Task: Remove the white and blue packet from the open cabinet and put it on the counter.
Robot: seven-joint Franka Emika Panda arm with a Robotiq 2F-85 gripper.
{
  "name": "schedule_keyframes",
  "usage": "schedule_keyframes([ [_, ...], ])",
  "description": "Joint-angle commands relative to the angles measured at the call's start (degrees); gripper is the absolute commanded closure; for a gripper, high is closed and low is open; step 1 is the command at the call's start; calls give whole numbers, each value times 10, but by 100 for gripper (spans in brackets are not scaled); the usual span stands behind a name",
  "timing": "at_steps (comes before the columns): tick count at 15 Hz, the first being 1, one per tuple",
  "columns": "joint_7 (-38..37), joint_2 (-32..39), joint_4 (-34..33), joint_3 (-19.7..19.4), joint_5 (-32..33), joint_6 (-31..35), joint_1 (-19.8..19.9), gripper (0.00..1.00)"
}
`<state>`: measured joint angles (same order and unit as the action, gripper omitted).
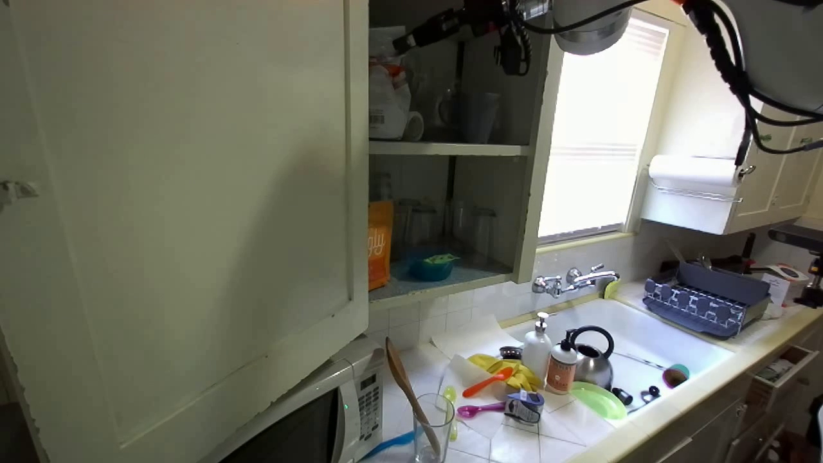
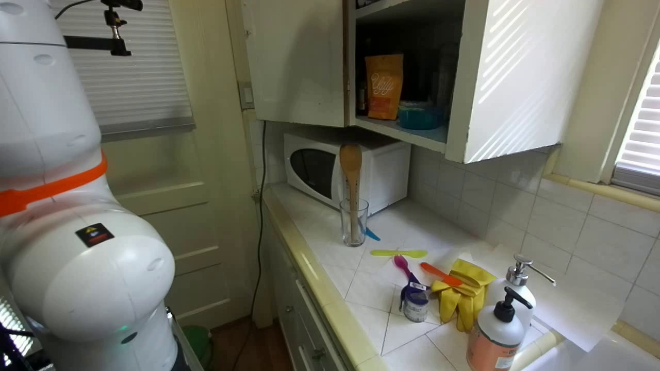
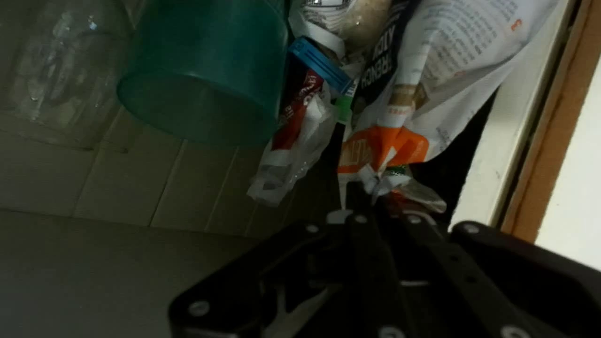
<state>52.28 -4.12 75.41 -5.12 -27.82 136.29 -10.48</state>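
Crinkly white packet (image 1: 389, 103), orange-patched, stands at like 12 o'clock in the open cabinet (image 1: 495, 180); pale tiled surface (image 1: 514, 442) is at 6.

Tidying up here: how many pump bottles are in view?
2: the white bottle and the orange-labelled bottle, close together on the counter by the sink. Others may be hidden.

Creased plastic packet (image 3: 455, 61); tiled counter (image 2: 327, 252); smooth wooden spoon (image 2: 351, 164)

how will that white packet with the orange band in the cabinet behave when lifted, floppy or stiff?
The white packet is probably floppy on top, where it creases at the gripper. It may swing when lifted, since only that end seems pinched. Its fuller lower part suggests some weight there.
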Motion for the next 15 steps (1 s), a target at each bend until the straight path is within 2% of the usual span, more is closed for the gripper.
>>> schedule_keyframes([
  [1,0,-55,39,-4,-22,-37,0,99],
  [9,7,-132,90,-11,-35,-88,0,98],
  [15,7,-261,225,-11,-17,-105,0,98],
])
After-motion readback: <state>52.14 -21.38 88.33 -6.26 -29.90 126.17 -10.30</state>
